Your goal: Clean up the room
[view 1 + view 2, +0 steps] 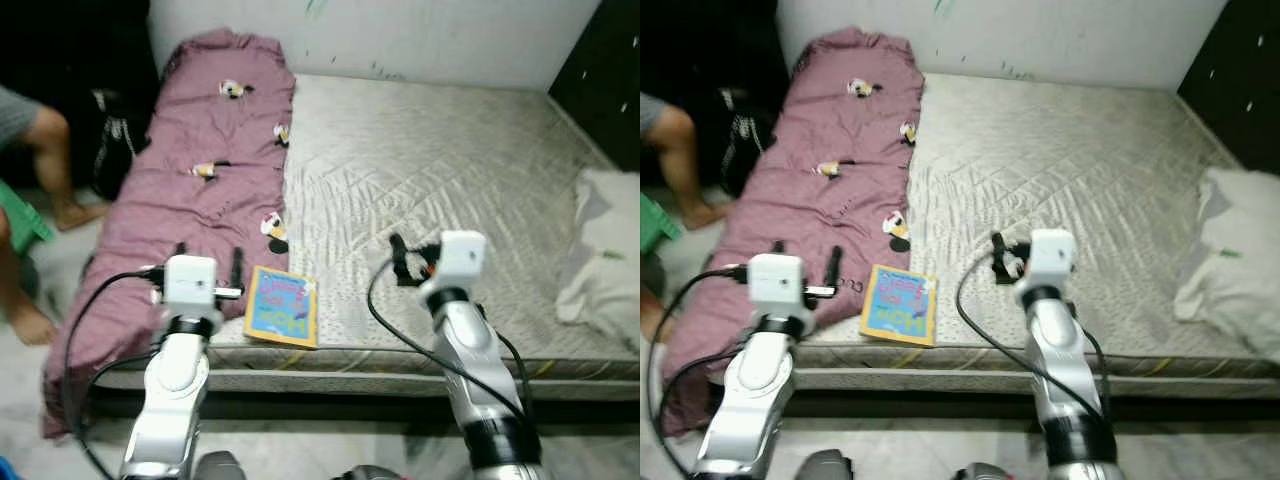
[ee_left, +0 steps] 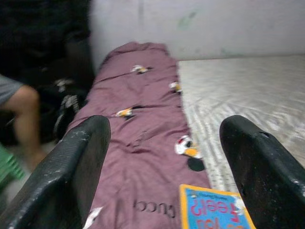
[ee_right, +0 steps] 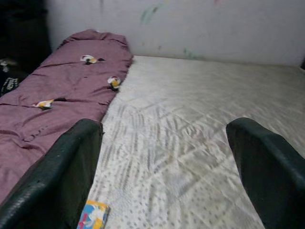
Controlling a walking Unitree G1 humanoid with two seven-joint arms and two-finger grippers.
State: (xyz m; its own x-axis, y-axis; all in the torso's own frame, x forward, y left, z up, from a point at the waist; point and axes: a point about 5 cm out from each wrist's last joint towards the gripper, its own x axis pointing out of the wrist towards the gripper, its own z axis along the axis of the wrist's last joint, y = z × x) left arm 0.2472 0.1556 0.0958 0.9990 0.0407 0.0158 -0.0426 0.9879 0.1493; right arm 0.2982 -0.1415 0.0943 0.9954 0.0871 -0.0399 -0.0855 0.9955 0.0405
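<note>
- A colourful book (image 1: 281,306) lies flat at the near edge of the bed (image 1: 440,170), just beside a purple blanket (image 1: 200,170) draped along the left side.
- The left claw (image 2: 162,171) hovers wide open near the book, holding nothing.
- The right claw (image 3: 167,176), also spread and empty, hangs over the bare mattress.
- A white pillow (image 1: 605,255) rests far right; a person's legs (image 1: 45,160) show at left.

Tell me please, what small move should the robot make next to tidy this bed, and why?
Probably bring the left hand a little toward its right and down onto the book. That colourful book lies loose at the near edge of the mattress, beside the purple blanket. The left hand is open, holds nothing, and is the closer one.
</note>
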